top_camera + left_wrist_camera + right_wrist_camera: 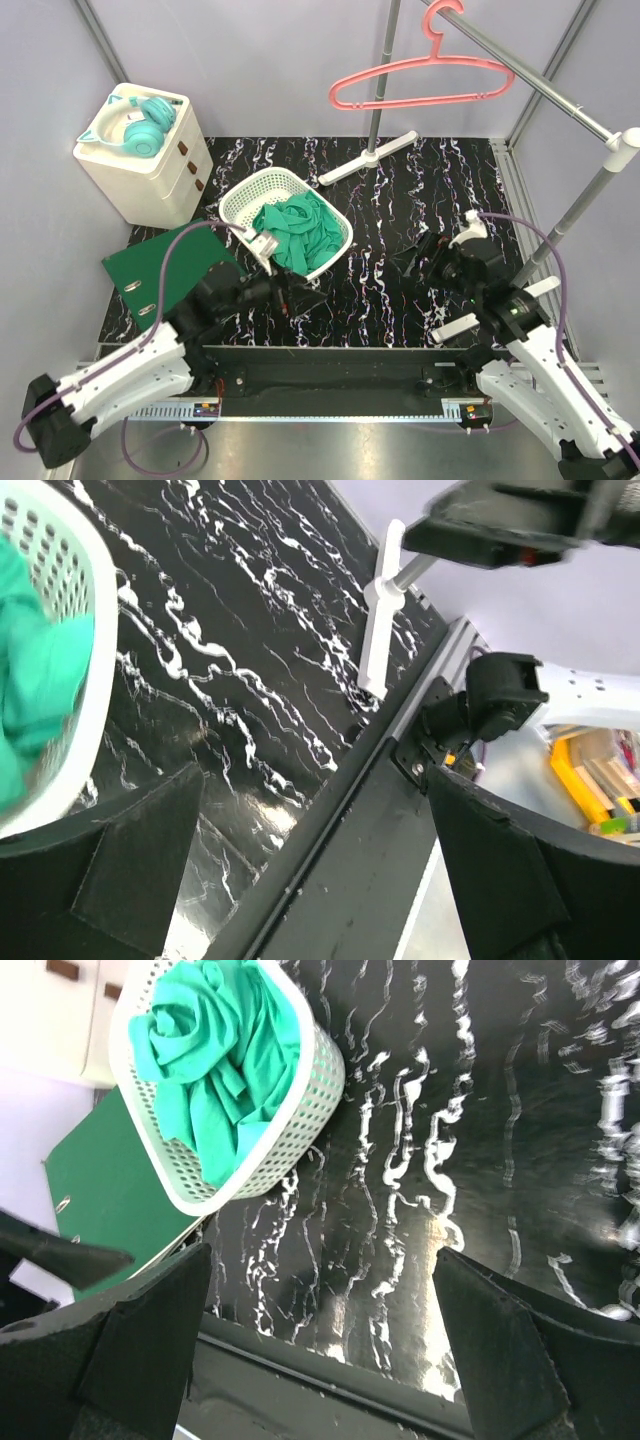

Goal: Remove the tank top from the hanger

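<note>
The teal-green tank top (296, 233) lies crumpled inside the white basket (240, 195) at the left middle of the table. The coral-pink hanger (420, 82) hangs bare from the grey rail, high at the back right. My left gripper (300, 292) is raised, just in front of the basket, open with nothing between its fingers. In the left wrist view only an edge of the tank top (35, 680) and the basket wall (95, 710) show at the left. My right gripper (420, 256) stands open and empty over the right half of the table. Its wrist view shows the tank top (215, 1060) in the basket (300, 1110).
A dark-green folder (160, 275) lies flat left of the basket. A white drawer unit (145, 165) with teal headphones (135, 125) stands at the back left. The rail's pole and white foot (368, 158) stand at the back centre. The slanted rail (540, 85) crosses above the right side.
</note>
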Tool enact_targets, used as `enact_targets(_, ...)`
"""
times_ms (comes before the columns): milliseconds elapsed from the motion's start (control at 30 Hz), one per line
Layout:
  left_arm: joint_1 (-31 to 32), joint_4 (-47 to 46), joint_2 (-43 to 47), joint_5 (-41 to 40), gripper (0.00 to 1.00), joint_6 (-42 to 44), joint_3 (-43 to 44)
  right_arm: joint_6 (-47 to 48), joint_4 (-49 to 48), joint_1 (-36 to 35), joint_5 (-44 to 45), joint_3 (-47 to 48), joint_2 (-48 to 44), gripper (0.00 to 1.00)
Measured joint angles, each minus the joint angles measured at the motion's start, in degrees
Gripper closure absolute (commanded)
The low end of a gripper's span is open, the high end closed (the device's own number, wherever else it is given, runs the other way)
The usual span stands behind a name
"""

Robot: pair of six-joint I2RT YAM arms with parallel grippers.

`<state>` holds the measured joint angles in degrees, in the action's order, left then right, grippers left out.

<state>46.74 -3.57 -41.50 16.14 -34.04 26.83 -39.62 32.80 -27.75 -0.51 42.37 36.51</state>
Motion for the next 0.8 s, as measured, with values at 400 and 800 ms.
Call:
enact_targets(400, 0.0, -2.9, 32.2, -2.8, 0.01, -11.0, -24.0, -9.9, -25.4, 0.0, -6.6, -26.4, -5.3, 0.00)
enact_targets(800, 0.0, -0.9, 41.1, -2.8, 0.01, -17.7, -24.6, -22.6, -29.9, 0.0, -4.5, -39.6, -34.0, 0.00)
